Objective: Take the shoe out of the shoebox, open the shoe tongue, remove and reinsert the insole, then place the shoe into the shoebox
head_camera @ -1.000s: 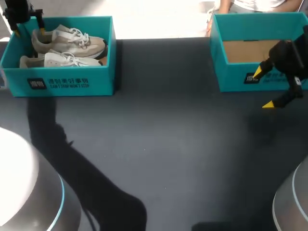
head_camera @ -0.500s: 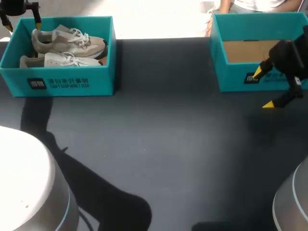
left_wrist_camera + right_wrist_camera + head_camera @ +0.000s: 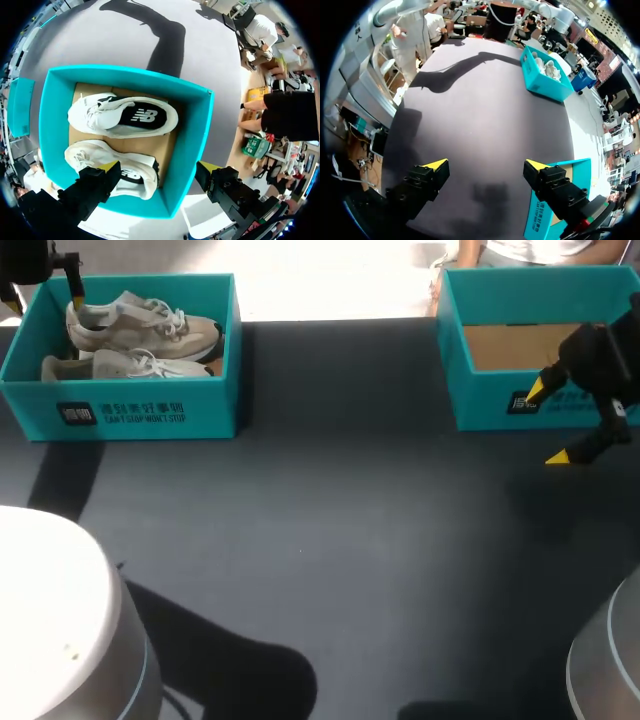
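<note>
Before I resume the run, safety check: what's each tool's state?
Left tool: open, empty, above the teal cardboard shoebox.
Right tool: open, empty.

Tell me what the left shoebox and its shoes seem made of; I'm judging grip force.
Shoebox: likely cardboard, with matte teal walls and a plain brown floor showing inside. Shoes: soft-looking beige and white uppers, perhaps mesh or suede, with corded white laces; sole material unclear.

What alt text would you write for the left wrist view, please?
The open left gripper hangs over a teal shoebox holding two pale sneakers side by side. One finger is above the nearer sneaker, the other beyond the box's wall; the box stands on a dark table.
</note>
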`<control>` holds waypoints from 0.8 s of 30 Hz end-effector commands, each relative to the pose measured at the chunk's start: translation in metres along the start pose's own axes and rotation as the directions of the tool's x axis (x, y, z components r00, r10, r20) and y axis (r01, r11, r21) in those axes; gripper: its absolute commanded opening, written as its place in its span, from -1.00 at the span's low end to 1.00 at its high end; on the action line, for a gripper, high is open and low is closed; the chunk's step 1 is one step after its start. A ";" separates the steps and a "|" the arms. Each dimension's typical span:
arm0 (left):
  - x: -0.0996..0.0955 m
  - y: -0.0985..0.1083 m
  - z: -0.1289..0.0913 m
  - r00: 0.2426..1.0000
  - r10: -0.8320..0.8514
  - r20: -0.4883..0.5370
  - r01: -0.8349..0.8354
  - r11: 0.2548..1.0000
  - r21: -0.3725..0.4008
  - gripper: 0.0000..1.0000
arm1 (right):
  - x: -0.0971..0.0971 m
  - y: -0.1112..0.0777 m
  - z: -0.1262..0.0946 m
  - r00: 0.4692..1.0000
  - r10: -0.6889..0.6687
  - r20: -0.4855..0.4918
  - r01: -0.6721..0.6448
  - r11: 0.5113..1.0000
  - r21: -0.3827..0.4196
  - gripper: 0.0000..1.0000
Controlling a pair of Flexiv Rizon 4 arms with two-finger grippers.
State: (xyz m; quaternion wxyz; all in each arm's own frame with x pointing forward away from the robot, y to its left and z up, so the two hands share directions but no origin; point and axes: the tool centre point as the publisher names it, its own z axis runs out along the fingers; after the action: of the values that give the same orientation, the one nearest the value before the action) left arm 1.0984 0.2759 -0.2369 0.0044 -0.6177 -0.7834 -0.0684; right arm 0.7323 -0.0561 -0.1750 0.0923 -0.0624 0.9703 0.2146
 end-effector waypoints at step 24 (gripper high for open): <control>0.027 -0.073 -0.007 0.993 0.016 -0.121 -0.020 0.999 -0.029 1.00 | -0.001 0.001 0.001 1.000 0.001 -0.003 -0.001 1.000 0.003 1.00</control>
State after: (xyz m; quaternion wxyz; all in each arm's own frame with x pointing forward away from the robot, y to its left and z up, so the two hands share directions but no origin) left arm 1.0245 0.2837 -0.2342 0.0478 -0.6193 -0.7757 -0.1115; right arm 0.7323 -0.0561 -0.1750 0.0923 -0.0623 0.9703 0.2146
